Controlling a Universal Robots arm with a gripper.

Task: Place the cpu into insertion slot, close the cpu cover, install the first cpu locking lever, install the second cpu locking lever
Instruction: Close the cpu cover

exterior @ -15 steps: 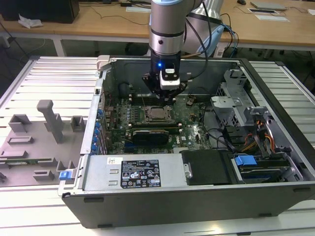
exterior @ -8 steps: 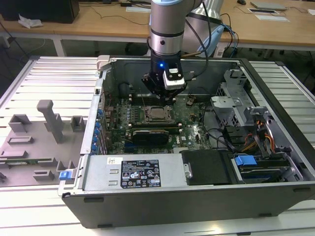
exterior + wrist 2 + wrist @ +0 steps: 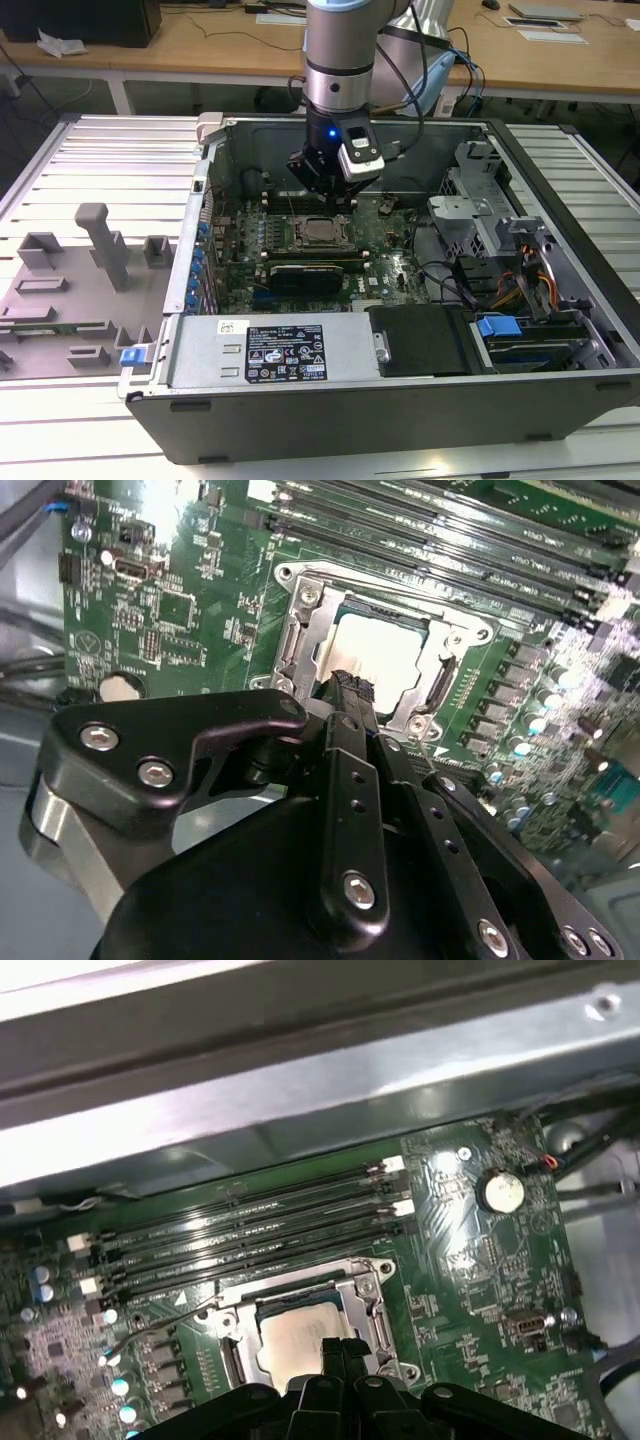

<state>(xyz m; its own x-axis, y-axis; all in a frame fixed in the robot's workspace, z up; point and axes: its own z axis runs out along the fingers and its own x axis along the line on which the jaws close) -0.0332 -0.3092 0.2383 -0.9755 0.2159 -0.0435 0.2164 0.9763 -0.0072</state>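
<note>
The hand point(image 3: 347, 685), pinched narrow and empty, hovered over the cpu point(image 3: 385, 655) seated in the insertion slot point(image 3: 303, 598). The chip looked light, stiff and fragile, best held by its edges.

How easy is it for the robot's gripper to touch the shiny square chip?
Probably easy, yes. In the second wrist view the gripper hangs just over the cpu, with nothing between them and its top bare.

A robotics lab or workshop: an open computer case point(image 3: 400, 425) lies on a slatted metal worktop point(image 3: 110, 150) beside grey jigs point(image 3: 105, 240), with wooden desks point(image 3: 200, 50) behind.
</note>
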